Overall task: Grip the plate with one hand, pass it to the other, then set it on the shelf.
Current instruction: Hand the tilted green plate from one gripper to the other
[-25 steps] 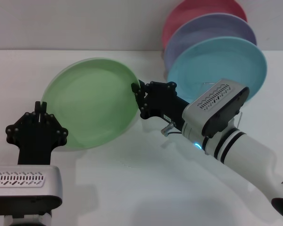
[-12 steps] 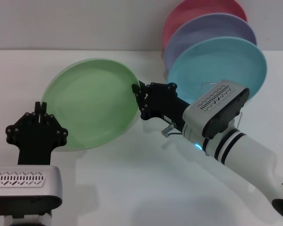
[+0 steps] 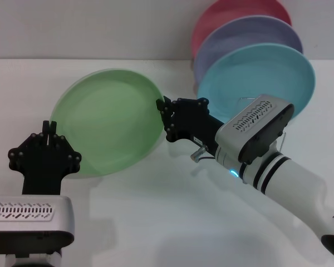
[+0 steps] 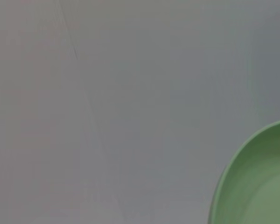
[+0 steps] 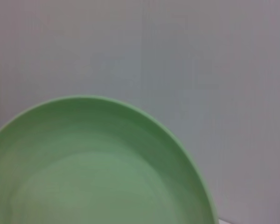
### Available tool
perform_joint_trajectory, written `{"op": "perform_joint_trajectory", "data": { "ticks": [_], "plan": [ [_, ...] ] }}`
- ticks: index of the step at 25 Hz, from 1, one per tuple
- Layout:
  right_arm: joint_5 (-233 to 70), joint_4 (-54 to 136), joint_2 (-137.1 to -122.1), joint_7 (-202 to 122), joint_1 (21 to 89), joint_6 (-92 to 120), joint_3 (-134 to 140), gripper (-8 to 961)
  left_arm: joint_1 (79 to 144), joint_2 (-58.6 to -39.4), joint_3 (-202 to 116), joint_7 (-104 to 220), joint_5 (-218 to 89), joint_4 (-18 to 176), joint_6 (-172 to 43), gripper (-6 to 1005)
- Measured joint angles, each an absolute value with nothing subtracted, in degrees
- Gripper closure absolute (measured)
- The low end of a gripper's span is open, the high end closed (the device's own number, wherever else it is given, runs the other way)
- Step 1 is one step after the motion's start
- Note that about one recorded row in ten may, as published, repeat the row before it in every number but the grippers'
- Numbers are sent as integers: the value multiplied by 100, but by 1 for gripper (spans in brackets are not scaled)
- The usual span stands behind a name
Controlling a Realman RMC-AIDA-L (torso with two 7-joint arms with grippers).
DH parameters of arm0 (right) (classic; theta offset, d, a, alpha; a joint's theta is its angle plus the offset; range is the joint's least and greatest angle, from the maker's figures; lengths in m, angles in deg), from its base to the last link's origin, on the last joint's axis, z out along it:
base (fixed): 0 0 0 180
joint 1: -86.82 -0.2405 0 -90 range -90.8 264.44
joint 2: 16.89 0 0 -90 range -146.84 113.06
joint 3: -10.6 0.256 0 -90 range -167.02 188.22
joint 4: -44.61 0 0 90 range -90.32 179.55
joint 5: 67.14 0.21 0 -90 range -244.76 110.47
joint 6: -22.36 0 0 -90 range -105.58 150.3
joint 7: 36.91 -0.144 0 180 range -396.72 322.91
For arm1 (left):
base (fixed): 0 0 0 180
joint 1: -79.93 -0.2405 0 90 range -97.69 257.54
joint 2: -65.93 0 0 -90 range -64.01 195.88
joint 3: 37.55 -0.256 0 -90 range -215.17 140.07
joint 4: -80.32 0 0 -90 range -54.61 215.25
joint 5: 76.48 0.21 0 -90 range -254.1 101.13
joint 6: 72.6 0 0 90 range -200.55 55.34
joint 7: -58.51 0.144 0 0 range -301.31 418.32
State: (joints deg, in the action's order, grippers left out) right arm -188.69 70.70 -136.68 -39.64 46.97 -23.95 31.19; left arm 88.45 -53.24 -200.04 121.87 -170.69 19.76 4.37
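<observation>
Over the white desk (image 3: 156,217) the plate (image 3: 106,125) hangs tilted, its right rim pinched by the closed right tool (image 3: 166,119), while the left tool (image 3: 44,146) is still closed on the lower-left rim.

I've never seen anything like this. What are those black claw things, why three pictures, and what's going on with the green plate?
This is a robot with two arms, each ending in a black two-finger claw. The wide picture comes from a camera on its head; the two close-ups come from cameras on its wrists, and both show part of the green plate. The right gripper pinches the plate's rim, holding it tilted above the white table. The left gripper sits at the plate's opposite edge and is closed on it. Behind, a turquoise plate, a lavender plate and a pink plate stand upright in a wire rack.
</observation>
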Motion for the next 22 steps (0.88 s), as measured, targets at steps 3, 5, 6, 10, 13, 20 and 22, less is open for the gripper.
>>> {"op": "perform_joint_trajectory", "data": {
  "ticks": [3, 5, 6, 10, 13, 20, 22],
  "plan": [
    [-18869, 7070, -13668, -3963, 4697, -2395, 3119, 920, 8835, -5324, -20005, 12182, -17057, 1972, 436, 819],
    [-18869, 7071, -13669, -3963, 4706, -2395, 3135, 924, 8825, -5324, -20003, 12181, -17043, 1970, 431, 817],
    [-18869, 7071, -13669, -3963, 4712, -2395, 3147, 926, 8820, -5323, -19993, 12179, -17035, 1970, 430, 816],
    [-18870, 7050, -13670, -3963, 4732, -2438, 3172, 925, 8809, -5307, -19958, 12171, -17020, 1988, 424, 812],
    [-18870, 7034, -13670, -3963, 4735, -2450, 3192, 932, 8805, -5302, -19948, 12170, -17020, 1998, 425, 810],
    [-18863, 6988, -13668, -3963, 4736, -2473, 3246, 936, 8715, -5270, -19939, 11715, -16801, 2021, 626, 803],
    [-18861, 6969, -13668, -3963, 4742, -2598, 3248, 936, 8609, -5248, -19925, 11393, -16592, 2021, 875, 669]
  ]
}}
